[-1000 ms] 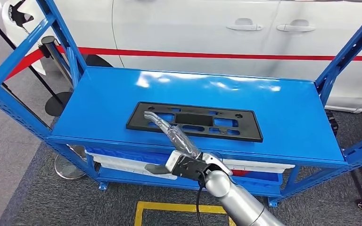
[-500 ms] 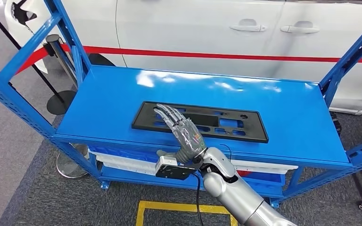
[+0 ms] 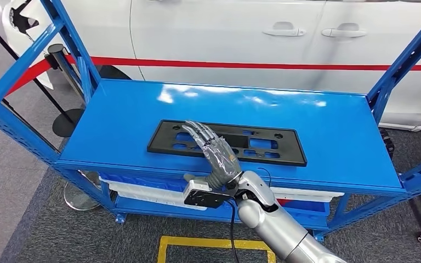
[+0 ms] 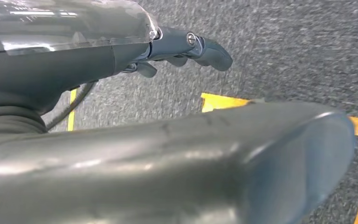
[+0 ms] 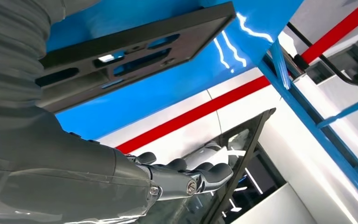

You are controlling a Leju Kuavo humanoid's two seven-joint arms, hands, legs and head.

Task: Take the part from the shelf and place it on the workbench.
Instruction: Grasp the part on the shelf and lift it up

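On the blue shelf (image 3: 318, 131) the flat black part (image 3: 263, 147) lies untouched, while the right hand (image 3: 216, 150), turned from edge-on a second ago to flat, now hovers above it with fingers (image 3: 197, 130) extended and empty, apparently poised to grasp.

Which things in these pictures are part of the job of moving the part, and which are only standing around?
Part of the job:
- black part, flat on the blue shelf
- right hand, fingers apart over the part, holding nothing

Only standing around:
- white car behind a red barrier belt, behind the shelf
- barrier post beside the shelf
- yellow floor marking
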